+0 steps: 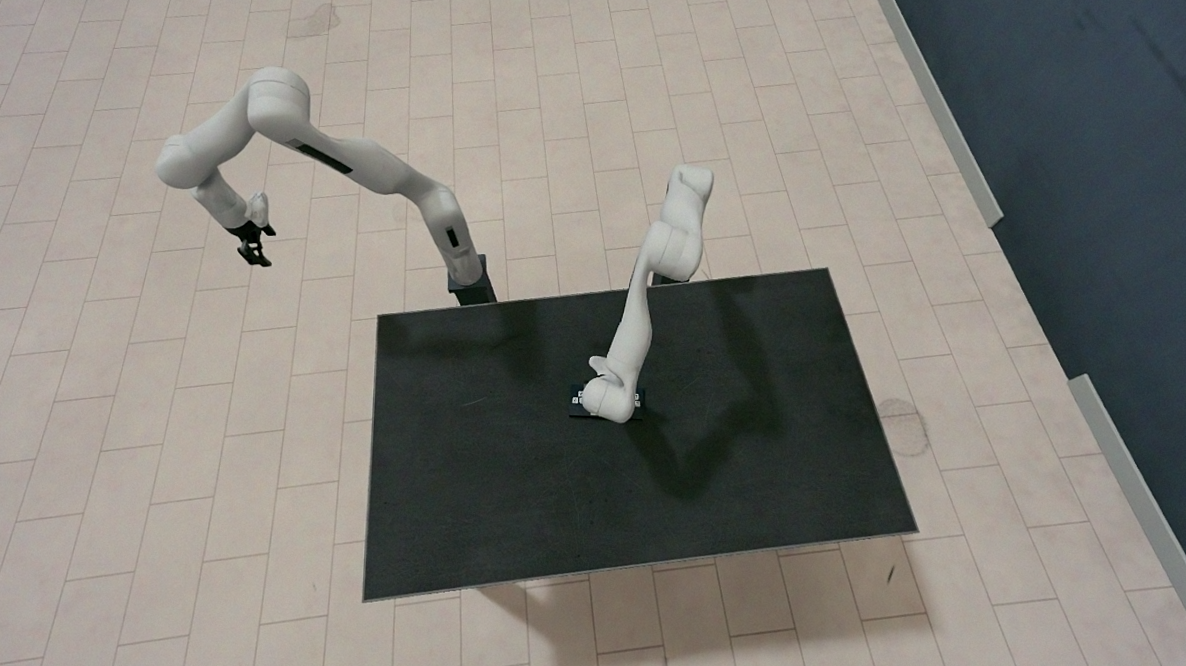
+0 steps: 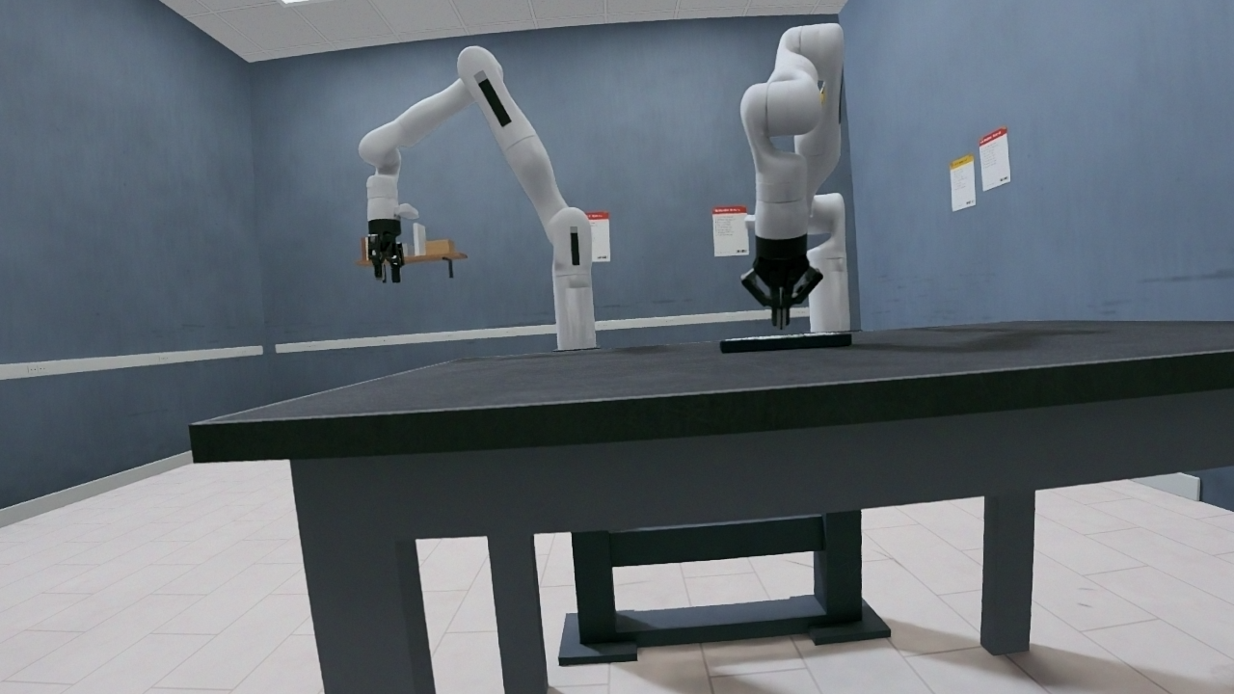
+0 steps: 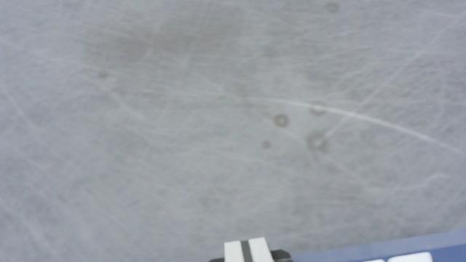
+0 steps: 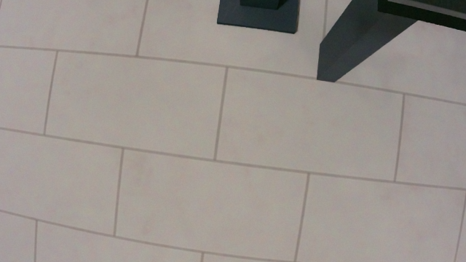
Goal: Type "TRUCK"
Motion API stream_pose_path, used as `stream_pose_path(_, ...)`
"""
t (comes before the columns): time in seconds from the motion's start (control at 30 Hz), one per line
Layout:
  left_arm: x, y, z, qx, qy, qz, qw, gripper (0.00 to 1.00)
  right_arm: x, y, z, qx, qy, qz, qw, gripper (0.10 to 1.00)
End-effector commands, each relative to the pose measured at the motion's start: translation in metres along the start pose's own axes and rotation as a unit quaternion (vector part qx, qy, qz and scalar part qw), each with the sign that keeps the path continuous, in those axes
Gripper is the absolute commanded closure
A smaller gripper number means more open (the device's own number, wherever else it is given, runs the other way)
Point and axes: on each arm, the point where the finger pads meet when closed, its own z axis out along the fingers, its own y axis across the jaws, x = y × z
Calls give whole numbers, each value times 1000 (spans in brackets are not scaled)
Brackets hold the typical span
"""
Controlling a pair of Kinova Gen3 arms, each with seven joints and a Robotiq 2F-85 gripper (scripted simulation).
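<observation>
Hovering with fingertips just over the keyboard (image 1: 575,411) (image 2: 785,343) (image 3: 368,250), the left end effector (image 2: 781,324) (image 3: 248,251) is clenched, and it holds nothing. The keyboard is lying flat on the dark surface (image 1: 501,470) (image 2: 551,384) (image 3: 145,127) (image 4: 429,14), its white keys (image 1: 575,400) (image 3: 411,257) partly hidden by the arm in the top view. Well apart, beyond the surface, the right end effector (image 1: 269,247) (image 2: 386,278) is released, above the tiled floor (image 1: 169,492) (image 2: 129,586) (image 4: 218,145).

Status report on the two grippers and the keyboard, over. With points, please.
Left gripper (image 2: 781,326) (image 3: 246,251) shut, above black keyboard (image 2: 786,343) (image 3: 364,255). Right gripper (image 1: 264,247) (image 2: 385,278) open, off to the side. Nothing blocking seen.
</observation>
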Motion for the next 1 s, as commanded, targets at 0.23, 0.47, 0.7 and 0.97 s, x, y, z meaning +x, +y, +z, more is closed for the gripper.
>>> stream_pose_path(0.23, 0, -19, -1, 0, -1, 0, 1000, 902, 0, 0, -1, 0, -1, 0, 1000, 99)
stream_pose_path(0.47, 0, -27, -1, 0, -1, 0, 1000, 902, 0, 0, -1, 0, -1, 0, 1000, 99)
stream_pose_path(0.7, 0, -27, 0, 0, -1, 0, 1000, 902, 0, 0, -1, 0, -1, 0, 1000, 99)
stream_pose_path(0.97, -3, -27, 5, 0, -1, 0, 1000, 902, 0, 0, -1, 0, -1, 0, 1000, 99)
